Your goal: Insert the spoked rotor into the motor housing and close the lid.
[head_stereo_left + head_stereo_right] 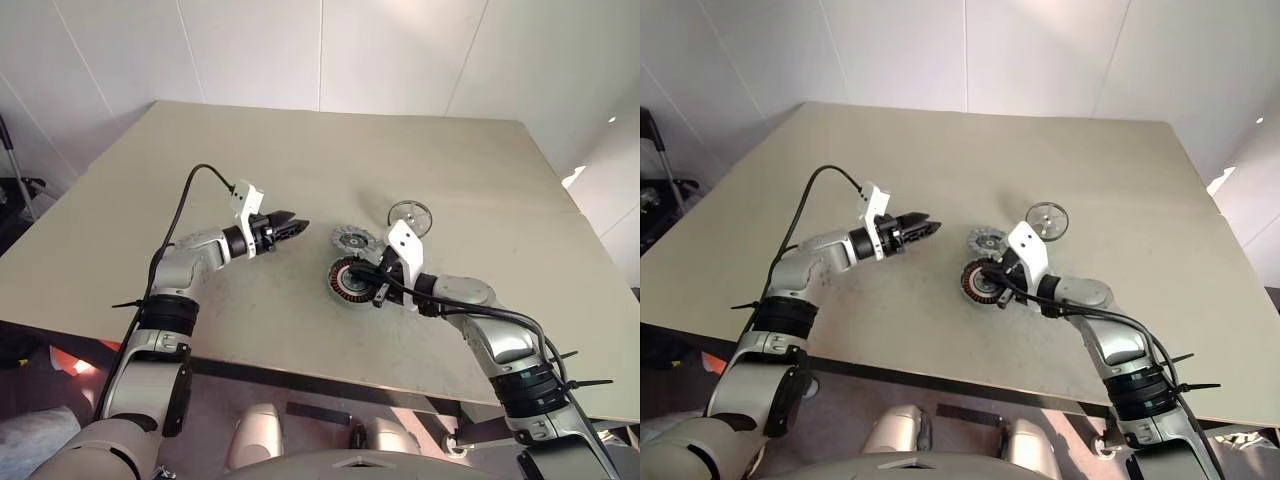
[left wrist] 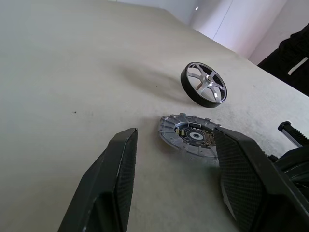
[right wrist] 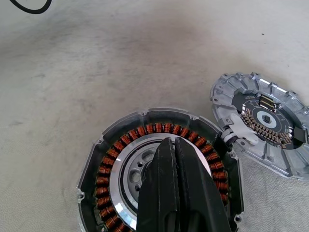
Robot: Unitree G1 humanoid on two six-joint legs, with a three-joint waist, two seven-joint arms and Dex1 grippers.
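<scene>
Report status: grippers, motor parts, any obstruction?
Left gripper open, empty. Right gripper shut over motor housing. Spoked rotor loose on table, lid hinged open on housing. No obstruction.

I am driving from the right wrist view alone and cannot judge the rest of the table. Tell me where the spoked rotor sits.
Observer: The spoked rotor lies on the table beyond the lid, farther from the robot, apart from it.
Operator: Report the left tool.
Observer: The left tool hovers open above the table, left of the lid, holding nothing.
Operator: Confirm my tool against the housing.
Observer: The right tool is shut, its tips over the motor housing centre; the rotor is not yet inside.
</scene>
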